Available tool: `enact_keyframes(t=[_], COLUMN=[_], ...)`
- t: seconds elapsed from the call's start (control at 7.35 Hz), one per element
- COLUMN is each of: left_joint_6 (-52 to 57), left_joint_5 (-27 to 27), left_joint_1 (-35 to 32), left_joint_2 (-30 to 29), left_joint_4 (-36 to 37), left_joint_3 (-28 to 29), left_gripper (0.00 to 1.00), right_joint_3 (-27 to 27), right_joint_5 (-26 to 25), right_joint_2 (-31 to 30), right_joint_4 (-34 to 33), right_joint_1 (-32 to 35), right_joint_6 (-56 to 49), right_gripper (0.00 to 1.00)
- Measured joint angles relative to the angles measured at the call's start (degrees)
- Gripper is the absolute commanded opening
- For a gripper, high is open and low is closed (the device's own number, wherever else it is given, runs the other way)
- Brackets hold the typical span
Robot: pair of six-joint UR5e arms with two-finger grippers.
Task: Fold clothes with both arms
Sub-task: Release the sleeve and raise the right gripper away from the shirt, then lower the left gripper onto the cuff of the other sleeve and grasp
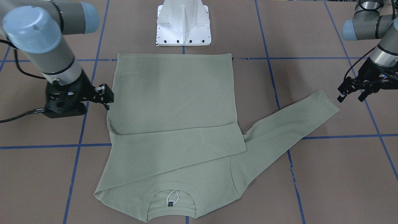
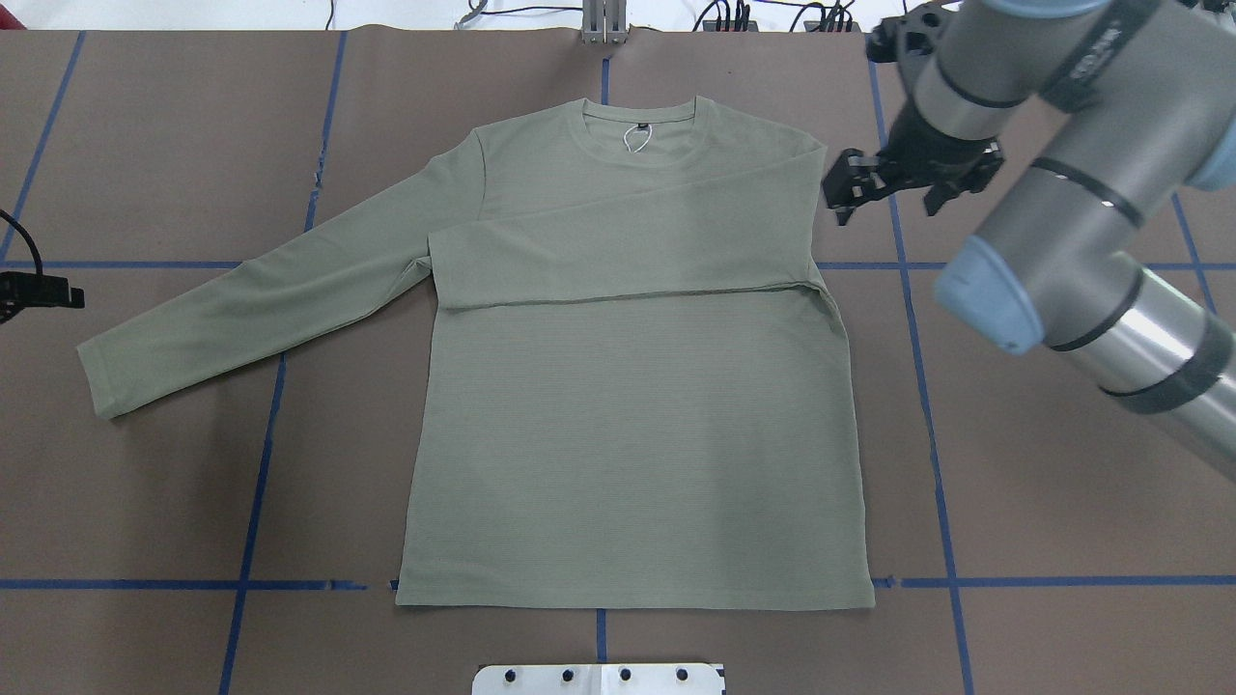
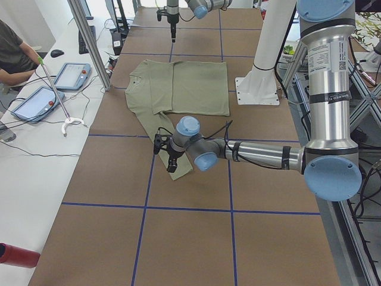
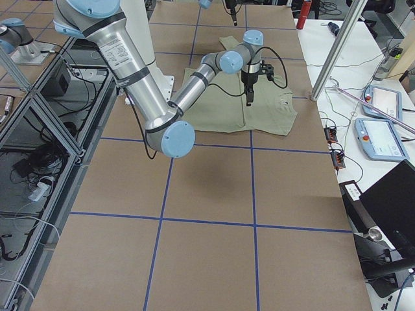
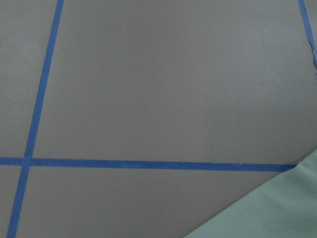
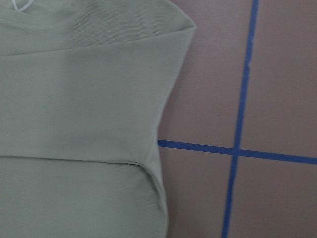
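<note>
Counter (image 2: 1062, 502): brown surface, gridded with blue tape lines (image 2: 253, 502).

Shirt (image 2: 637, 434): pale green and long-sleeved, lying flat at mid-counter. The hem is facing the white pedestal (image 1: 183, 25) and the collar is pointing away from the robot. The sleeve on the robot's right is lying folded across the chest. The other sleeve is stretching out diagonally toward the robot's left.

Right arm (image 2: 1091, 193): reaching over the far right corner of the shirt. Its hand (image 2: 888, 205) is standing spread, just beside the folded shoulder edge; it is not touching the shirt.

Left arm (image 3: 268, 156): extending low over the counter. Its hand (image 1: 351, 98) is hanging spread near the outstretched cuff, gripping nothing.

Black neck label (image 1: 170, 204): showing inside the collar, with a white loop (image 1: 173, 196) attached.
</note>
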Motion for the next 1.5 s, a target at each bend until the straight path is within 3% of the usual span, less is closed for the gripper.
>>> enact_keyframes(t=[0.27, 0.54, 0.95, 1.5], left_joint_6=[-10.1, -12.7, -9.5, -8.7], left_joint_5=[7.2, 11.4, 14.6, 14.8], left_joint_1=[8.8, 12.2, 12.8, 12.9], left_joint_2=[1.2, 1.3, 1.5, 1.0], left_joint_4=[-1.5, -1.5, -1.5, -1.9], left_joint_3=[-0.3, 1.0, 3.4, 5.5], left_gripper=[1.0, 1.0, 1.0, 0.96], right_joint_3=[2.5, 2.9, 3.4, 3.8], right_joint_5=[3.2, 5.4, 7.1, 7.3], right_joint_2=[-8.0, -12.5, -14.5, -14.6], right_joint_4=[-0.2, 0.1, 0.4, 0.4], right_joint_1=[6.5, 10.1, 11.2, 11.3], right_joint_6=[-12.0, -18.6, -20.0, -19.9], right_gripper=[1.0, 1.0, 1.0, 1.0])
